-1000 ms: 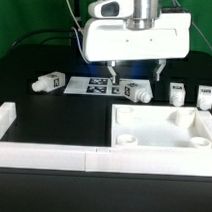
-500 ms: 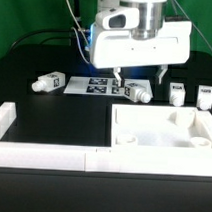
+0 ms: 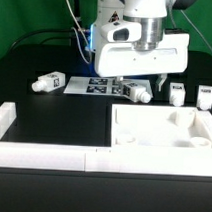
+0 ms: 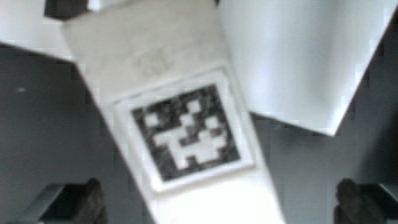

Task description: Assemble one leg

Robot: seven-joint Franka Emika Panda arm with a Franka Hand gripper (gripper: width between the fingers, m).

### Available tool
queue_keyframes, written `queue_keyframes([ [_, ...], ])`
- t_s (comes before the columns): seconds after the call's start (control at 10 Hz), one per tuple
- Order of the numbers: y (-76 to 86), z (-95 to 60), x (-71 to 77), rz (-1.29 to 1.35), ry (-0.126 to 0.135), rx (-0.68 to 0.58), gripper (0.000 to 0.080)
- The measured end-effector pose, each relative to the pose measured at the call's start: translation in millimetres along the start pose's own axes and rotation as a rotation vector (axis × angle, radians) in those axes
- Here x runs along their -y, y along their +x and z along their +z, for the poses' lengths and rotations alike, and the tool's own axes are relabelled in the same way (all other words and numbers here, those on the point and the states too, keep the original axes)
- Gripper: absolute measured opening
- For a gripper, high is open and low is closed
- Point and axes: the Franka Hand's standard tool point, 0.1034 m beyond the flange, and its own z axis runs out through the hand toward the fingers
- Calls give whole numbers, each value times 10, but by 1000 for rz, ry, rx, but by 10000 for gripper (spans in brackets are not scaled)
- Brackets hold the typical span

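Observation:
Four small white legs with square tags lie along the back of the table. One leg (image 3: 47, 82) is at the exterior view's left, one leg (image 3: 138, 92) is in the middle, and two legs (image 3: 177, 93) (image 3: 205, 95) stand at the right. My gripper (image 3: 139, 81) hangs just above the middle leg, pointing straight down, with its jaws open. In the wrist view this leg (image 4: 178, 120) fills the middle, tag facing up. My gripper (image 4: 217, 203) straddles it, and the dark fingertips (image 4: 71, 202) stay clear of its sides.
The large white square panel (image 3: 193, 138) with corner holes lies at the front right. A long white fence (image 3: 42, 156) runs along the front and left. The marker board (image 3: 95, 86) lies flat between the left and middle legs.
My gripper has moved a little to the exterior view's right, turned, and come down closer over the middle leg. No part has moved.

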Motion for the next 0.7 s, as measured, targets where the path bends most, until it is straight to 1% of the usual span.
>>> queue_keyframes([
  [0.1, -2, 2, 0, 0, 0, 0, 528],
  [0.2, -2, 2, 0, 0, 0, 1, 528],
  [0.3, -2, 3, 0, 0, 0, 1, 388],
  [0.4, -2, 3, 0, 0, 0, 1, 286],
  [0.6, 8, -1, -9, -18, 0, 1, 286],
  [0.7, 77, -26, -80, -89, 0, 3, 286],
])
